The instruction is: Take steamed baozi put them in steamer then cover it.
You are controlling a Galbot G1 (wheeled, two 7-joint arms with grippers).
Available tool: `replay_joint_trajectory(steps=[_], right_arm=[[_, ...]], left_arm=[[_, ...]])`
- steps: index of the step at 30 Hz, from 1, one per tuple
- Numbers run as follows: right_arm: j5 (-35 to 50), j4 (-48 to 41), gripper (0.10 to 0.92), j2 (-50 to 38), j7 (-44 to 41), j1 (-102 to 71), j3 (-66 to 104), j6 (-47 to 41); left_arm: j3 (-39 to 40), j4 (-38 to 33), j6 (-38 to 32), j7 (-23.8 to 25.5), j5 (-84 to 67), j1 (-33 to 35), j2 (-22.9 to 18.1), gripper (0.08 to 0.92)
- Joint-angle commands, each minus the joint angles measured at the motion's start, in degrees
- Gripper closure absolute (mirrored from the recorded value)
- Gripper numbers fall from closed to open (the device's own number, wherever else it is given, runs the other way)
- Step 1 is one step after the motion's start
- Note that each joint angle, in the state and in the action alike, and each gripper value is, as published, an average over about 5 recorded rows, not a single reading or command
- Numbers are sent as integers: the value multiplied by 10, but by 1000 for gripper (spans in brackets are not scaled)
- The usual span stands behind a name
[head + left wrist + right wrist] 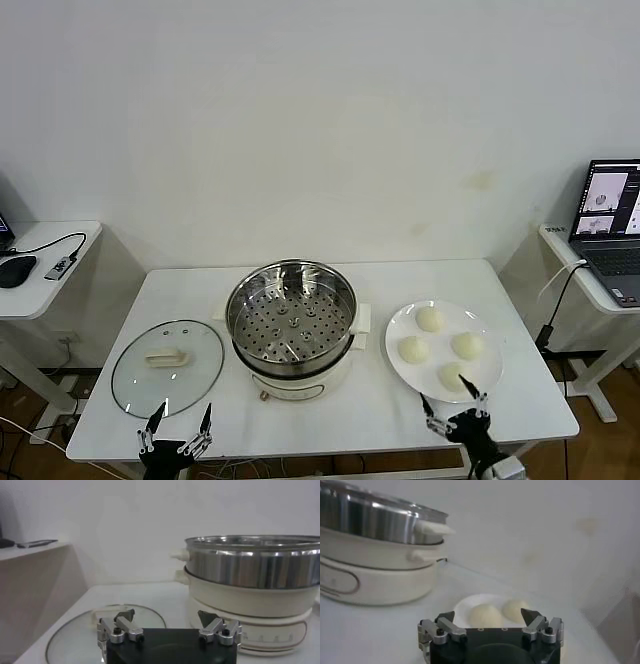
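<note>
Four small, round, cream-white steamed baozi [441,348] on a flat white round plate [397,368], right of the round shiny steel steamer [290,320] at the middle of the white table [520,400]. Likely soft, light, easily dented; best cupped gently around the sides. One steamer, tray empty. One round clear glass cover [167,365] flat on the left; probably heavy, slippery, breakable, best lifted by its cream bar handle. Left gripper [176,428] and right gripper [452,408] at the near edge, jaws spread wide, holding nothing.
</note>
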Motion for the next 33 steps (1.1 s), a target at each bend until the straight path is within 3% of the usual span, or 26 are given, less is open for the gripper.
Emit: replay_joint_trajectory(steps=[1, 8, 15, 25, 33], right_arm=[[-96, -35, 203, -137, -44, 112, -2, -38], [-132, -106, 203, -238, -167, 261, -85, -76], [-133, -214, 203, -304, -292, 486, -272, -78], [-100, -350, 203, -270, -444, 744, -557, -78], [-88, -439, 203, -200, -502, 846, -668, -78]], left_arm=[[-5, 3, 1, 5, 15, -10, 3, 177], [-12, 6, 2, 6, 26, -19, 10, 177], [-19, 10, 0, 2, 45, -29, 6, 177], [-30, 9, 0, 0, 60, -27, -2, 177], [-45, 10, 1, -3, 65, -30, -5, 177]])
